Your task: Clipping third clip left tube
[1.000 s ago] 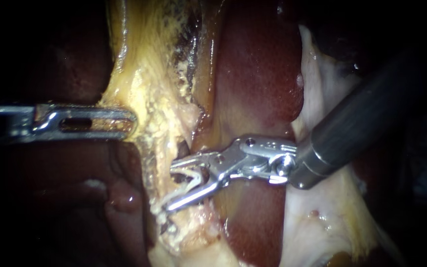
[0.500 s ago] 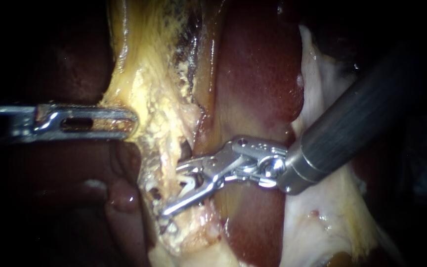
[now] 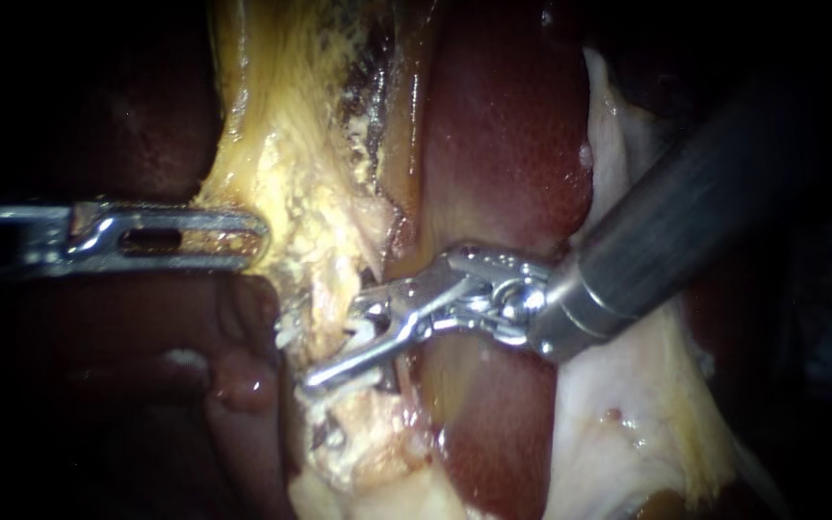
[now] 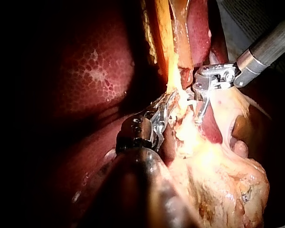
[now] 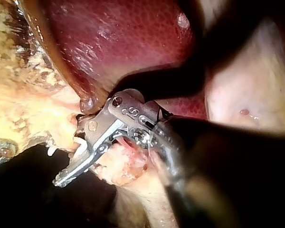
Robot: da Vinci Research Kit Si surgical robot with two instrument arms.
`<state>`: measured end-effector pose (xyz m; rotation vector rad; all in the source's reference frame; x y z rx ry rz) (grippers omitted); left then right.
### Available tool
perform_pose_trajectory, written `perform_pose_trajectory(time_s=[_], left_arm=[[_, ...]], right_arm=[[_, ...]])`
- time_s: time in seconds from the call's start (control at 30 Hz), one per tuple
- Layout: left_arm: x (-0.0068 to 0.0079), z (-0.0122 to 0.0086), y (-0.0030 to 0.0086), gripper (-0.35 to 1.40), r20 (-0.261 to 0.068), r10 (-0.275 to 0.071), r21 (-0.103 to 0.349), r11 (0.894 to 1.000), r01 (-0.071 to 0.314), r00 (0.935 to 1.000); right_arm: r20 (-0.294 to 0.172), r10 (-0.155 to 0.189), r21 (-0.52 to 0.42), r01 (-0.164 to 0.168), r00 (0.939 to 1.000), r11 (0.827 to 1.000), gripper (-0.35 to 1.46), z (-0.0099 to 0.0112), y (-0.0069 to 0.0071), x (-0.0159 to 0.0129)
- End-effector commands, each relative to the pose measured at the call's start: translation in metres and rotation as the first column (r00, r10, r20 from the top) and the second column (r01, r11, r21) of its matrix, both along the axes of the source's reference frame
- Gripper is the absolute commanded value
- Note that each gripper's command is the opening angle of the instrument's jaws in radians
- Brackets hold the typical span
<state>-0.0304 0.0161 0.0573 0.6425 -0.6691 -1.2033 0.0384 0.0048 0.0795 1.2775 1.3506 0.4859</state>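
Note:
My right instrument [image 3: 299,358] comes in from the upper right, its jaws open and straddling the yellowish left tube [image 3: 327,289]. The lower jaw shows bare below the tube, while the upper jaw is partly buried in tissue. A white clip [image 3: 365,332] sits in the jaws' throat, and a white tip [image 3: 290,332] pokes out past the tube. My left instrument [image 3: 252,236] lies level from the left, its slotted jaws shut on the edge of the yellow fatty tissue [image 3: 286,183]. The right wrist view shows the same open jaws [image 5: 66,154] across the tube [image 5: 61,130].
Dark red liver [image 3: 503,144] fills the middle behind the right instrument's jaws. Pale whitish tissue [image 3: 618,424] lies under its shaft at the lower right. Crumbly yellow fat [image 3: 368,453] hangs above the jaws. In the left wrist view both instruments [image 4: 166,107] [image 4: 199,102] meet at the strand.
My right instrument has slid left and slightly up, carrying its open jaws and the clip further across the tube. My left instrument has held still.

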Motion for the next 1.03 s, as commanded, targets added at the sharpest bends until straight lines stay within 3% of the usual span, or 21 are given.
perform_pose_trajectory(time_s=[0.03,0.23,0.33,0.37,0.47,0.53,1.03], left_arm=[[0.0,0.0,0.0,-0.35,0.0,0.0,0.0,1.0,0.0,1.0],[0.0,0.0,0.0,-0.35,0.0,0.0,0.0,1.0,0.0,1.0],[0.0,0.0,0.0,-0.35,0.0,0.0,0.0,1.0,0.0,1.0],[0.0,0.0,0.0,-0.35,0.0,0.0,0.0,1.0,0.0,1.0],[0.0,0.0,0.0,-0.35,0.0,0.0,0.0,1.0,0.0,1.0],[0.0,0.0,0.0,-0.35,0.0,0.0,0.0,1.0,0.0,1.0],[0.0,0.0,0.0,-0.35,0.0,0.0,0.0,1.0,0.0,1.0]], right_arm=[[0.006,0.002,0.008,-0.002,1.0,1.0,0.48,0.0,0.0001,0.0],[0.03,-0.003,0.057,0.002,0.9996,0.998,0.35,0.0001,0.0003,-0.0001],[0.041,-0.006,0.065,0.003,0.9992,0.998,-0.19,0.0003,0.0003,-0.0006],[0.077,-0.013,0.061,0.008,0.997,0.998,-0.35,0.0003,0.0003,-0.0009],[0.171,-0.034,0.082,0.02,0.9847,0.996,-0.35,0.0006,0.0002,-0.0014],[0.197,-0.042,0.104,0.021,0.9795,0.994,-0.35,0.0008,0.0001,-0.0016],[0.194,-0.053,0.105,0.033,0.9795,0.994,-0.35,0.0009,0.0,-0.0018]])
